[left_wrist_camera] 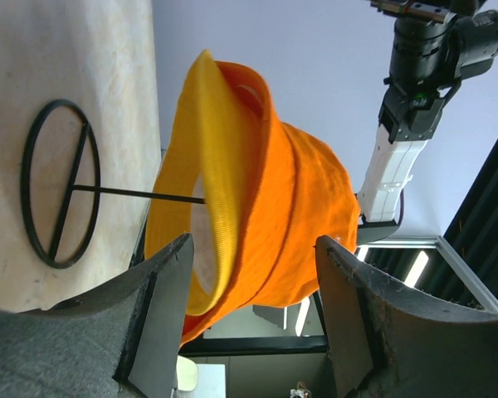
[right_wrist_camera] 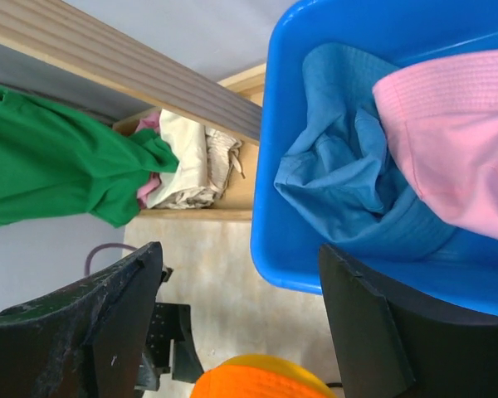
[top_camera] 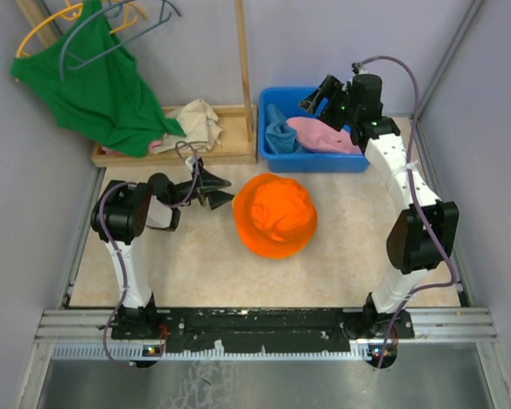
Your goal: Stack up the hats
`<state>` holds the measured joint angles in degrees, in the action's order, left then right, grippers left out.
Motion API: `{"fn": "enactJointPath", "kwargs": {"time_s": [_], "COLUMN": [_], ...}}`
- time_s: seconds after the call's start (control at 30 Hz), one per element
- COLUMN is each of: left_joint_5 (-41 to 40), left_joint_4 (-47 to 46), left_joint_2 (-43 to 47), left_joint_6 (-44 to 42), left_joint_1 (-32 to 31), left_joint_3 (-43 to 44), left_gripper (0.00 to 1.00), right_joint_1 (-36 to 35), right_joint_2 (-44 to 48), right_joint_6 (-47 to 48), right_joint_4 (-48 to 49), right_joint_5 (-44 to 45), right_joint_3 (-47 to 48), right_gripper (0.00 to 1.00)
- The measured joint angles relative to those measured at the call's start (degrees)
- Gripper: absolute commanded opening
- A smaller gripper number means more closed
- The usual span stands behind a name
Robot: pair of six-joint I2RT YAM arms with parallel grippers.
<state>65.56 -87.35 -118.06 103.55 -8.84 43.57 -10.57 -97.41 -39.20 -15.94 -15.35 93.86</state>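
Yellow hat (left_wrist_camera: 206,166) mostly hidden under orange hat (left_wrist_camera: 309,217) | left end effector (left_wrist_camera: 253,245), right end effector (right_wrist_camera: 241,250) spread

Bright, even light from above; the orange hat (top_camera: 275,215) casts a faint soft shadow; views sharp; strip lights (left_wrist_camera: 416,267) glare mildly in the left wrist view

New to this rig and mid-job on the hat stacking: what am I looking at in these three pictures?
A left arm and a right arm are bolted to a table's near edge. The overhead view shows both; the other two look out from each wrist. On the table the bright orange hat sits over the yellow-orange hat. The left tool stands open beside them, holding nothing. The right tool hangs open and empty over the blue bin, which holds the light blue hat and pink hat.
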Motion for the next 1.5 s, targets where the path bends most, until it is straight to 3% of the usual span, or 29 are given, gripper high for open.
{"fn": "enactJointPath", "kwargs": {"time_s": [0.37,0.63,0.7,0.87,1.03,1.17,1.37,1.5], "left_joint_5": [4.07,6.82,7.23,7.48,6.78,5.81,5.35,5.16], "left_joint_4": [0.02,0.02,0.02,0.02,0.02,0.00,0.00,0.00], "left_joint_2": [-3.13,-3.13,-3.13,-4.09,-5.90,-6.51,-7.13,-7.45], "left_joint_6": [0.35,1.27,1.33,1.77,1.70,1.57,1.36,1.42], "left_joint_1": [-2.12,-4.44,-4.96,-6.82,-7.54,-7.52,-7.52,-7.52], "left_joint_3": [1.92,4.37,4.37,4.57,4.57,3.82,1.51,1.14], "left_gripper": [0.70,0.68,0.62,0.28,0.21,0.21,0.23,0.24], "right_joint_1": [0.68,1.38,1.38,1.38,1.38,1.27,-0.83,-2.49], "right_joint_2": [-5.42,-5.40,-5.40,-5.40,-5.68,-10.10,-23.54,-30.71], "right_joint_6": [-1.99,-4.57,-4.96,-5.81,-5.97,-3.78,6.73,11.52], "right_joint_4": [1.25,5.22,5.20,6.05,6.47,4.11,-7.80,-13.53], "right_joint_5": [-5.60,-6.23,-6.36,-6.80,-7.13,-7.17,-2.19,1.18], "right_joint_3": [3.23,-0.48,-0.87,-0.87,-0.59,6.10,30.53,41.05], "right_gripper": [0.75,0.75,0.75,0.75,0.75,0.75,0.75,0.75]}}
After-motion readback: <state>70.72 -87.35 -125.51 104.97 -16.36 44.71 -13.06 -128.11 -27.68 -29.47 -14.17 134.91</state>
